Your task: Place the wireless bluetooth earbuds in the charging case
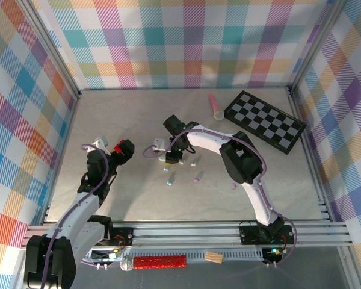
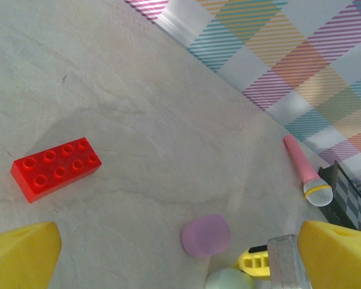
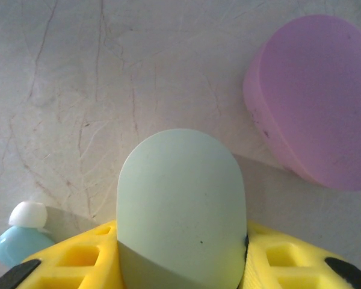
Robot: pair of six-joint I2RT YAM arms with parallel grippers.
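A mint oval charging case stands between the yellow fingers of my right gripper, which press on both of its sides. A purple case lies closed just beyond it to the right. One blue earbud with a white tip lies by the left finger. In the top view my right gripper is at mid-table, with several pastel earbuds scattered in front of it. My left gripper hangs wide open with nothing between its fingers, facing the purple case and the mint case.
A red brick lies on the table close to the open left gripper. A pink toy microphone and a black-and-white chessboard lie at the back right. Checked walls close the table on three sides.
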